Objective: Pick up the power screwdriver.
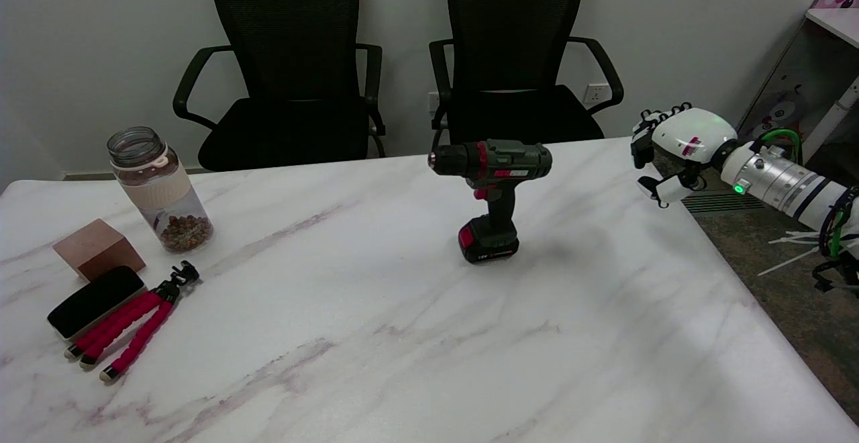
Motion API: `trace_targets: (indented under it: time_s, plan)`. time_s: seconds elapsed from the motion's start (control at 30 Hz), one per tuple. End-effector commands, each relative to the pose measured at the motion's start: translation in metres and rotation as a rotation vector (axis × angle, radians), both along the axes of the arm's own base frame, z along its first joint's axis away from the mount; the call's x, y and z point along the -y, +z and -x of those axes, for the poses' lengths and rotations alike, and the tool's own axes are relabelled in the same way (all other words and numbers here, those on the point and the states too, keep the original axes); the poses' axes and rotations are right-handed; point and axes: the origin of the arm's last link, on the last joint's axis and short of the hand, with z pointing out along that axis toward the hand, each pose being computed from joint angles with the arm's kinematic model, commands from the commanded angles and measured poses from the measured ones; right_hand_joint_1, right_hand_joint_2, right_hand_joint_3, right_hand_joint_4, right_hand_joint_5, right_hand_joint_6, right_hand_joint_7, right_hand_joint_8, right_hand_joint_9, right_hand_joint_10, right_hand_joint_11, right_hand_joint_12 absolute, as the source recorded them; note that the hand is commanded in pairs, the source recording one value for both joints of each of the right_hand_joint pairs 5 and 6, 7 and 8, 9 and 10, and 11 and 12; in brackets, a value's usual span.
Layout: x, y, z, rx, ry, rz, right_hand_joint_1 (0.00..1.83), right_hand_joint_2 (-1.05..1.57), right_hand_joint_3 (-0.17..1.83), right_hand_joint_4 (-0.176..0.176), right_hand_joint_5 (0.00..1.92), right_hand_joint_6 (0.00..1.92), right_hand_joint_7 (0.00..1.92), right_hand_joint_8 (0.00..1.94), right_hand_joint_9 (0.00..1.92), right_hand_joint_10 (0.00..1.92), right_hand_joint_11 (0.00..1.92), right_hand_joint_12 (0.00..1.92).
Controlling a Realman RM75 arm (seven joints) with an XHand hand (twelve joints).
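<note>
fingers (645, 135) of the right hand (671, 151) are loosely curled and apart, holding nothing; the hand hangs in the air by the table's (376, 335) far right edge, its back turned up and its fingers aimed toward picture-left. the power screwdriver (493, 194) lies that same way from them, well apart, a little lower and nearer the camera, standing upright on its red-and-black battery base about mid-table toward the far side. it stands clear of everything else; the jar (158, 188), the copper block (97, 248), the black eraser (94, 301) and the red mini tripod (131, 325) sit far off at the left end. its body runs level, chuck pointing picture-left, rear end facing the hand; its grip runs nearly vertical below the body. so the hand would likely travel leftward and close around that grip from the rear. only the right hand shows, and it is the nearer one.
</note>
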Motion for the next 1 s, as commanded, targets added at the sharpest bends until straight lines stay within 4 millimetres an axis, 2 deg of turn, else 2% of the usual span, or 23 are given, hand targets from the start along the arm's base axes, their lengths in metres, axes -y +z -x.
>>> trace_targets:
  time_s: [0.03, 0.33, 0.5, 0.6, 0.77, 1.0]
  plan:
    - [0.015, -0.016, -0.008, 0.035, 0.009, -0.016, 0.93, 0.63, 0.98, -0.086, 0.92, 0.92, 0.92, 0.92, 0.46, 0.46, 0.59, 0.59]
    - [0.018, -0.025, -0.007, 0.062, 0.003, -0.022, 0.93, 0.62, 0.98, -0.086, 0.92, 0.92, 0.92, 0.92, 0.51, 0.51, 0.63, 0.63]
    - [0.018, -0.023, -0.008, 0.160, 0.006, 0.003, 0.92, 0.50, 1.05, -0.082, 0.89, 0.89, 0.89, 0.89, 0.51, 0.51, 0.64, 0.64]
    - [0.018, -0.021, -0.008, 0.284, 0.001, 0.031, 0.90, 0.34, 1.11, -0.053, 0.82, 0.82, 0.82, 0.82, 0.48, 0.48, 0.59, 0.59]
    - [0.013, -0.015, -0.003, 0.556, -0.028, 0.076, 0.88, 0.11, 1.03, -0.020, 0.61, 0.61, 0.61, 0.61, 0.46, 0.46, 0.58, 0.58]
    - [0.007, -0.010, 0.002, 0.734, -0.032, 0.114, 0.87, -0.05, 1.01, 0.022, 0.47, 0.47, 0.47, 0.47, 0.48, 0.48, 0.61, 0.61]
